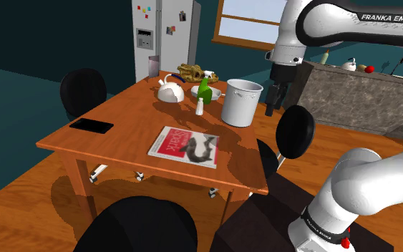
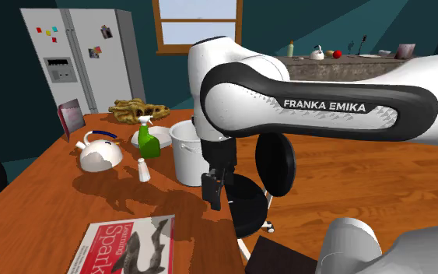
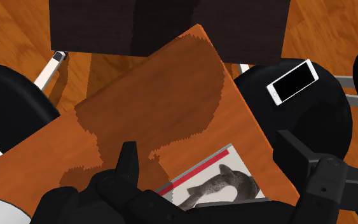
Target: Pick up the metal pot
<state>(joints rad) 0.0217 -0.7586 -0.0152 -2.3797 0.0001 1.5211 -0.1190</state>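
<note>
The pot point(image 1: 241, 102) is a tall, pale grey cylinder with an open top. It stands upright near the far right corner of the wooden table point(image 1: 128, 136), and appears again in the second exterior view point(image 2: 186, 153). My black gripper point(image 1: 272, 102) hangs just off the table's edge, to the shoulder view's right of the pot and about level with it, not touching it. From the second exterior view, the gripper point(image 2: 211, 191) is right of the pot and slightly lower. In the wrist view, the gripper point(image 3: 206, 145) has its fingers apart, open, with nothing between them.
On the table are a white kettle point(image 1: 170, 91), a green spray bottle point(image 1: 205, 88), a small white shaker point(image 1: 200, 107), a magazine point(image 1: 185, 145) and a black slab point(image 1: 91, 126). Black chairs point(image 1: 296, 132) ring the table. A phone point(image 3: 292, 81) lies on one seat.
</note>
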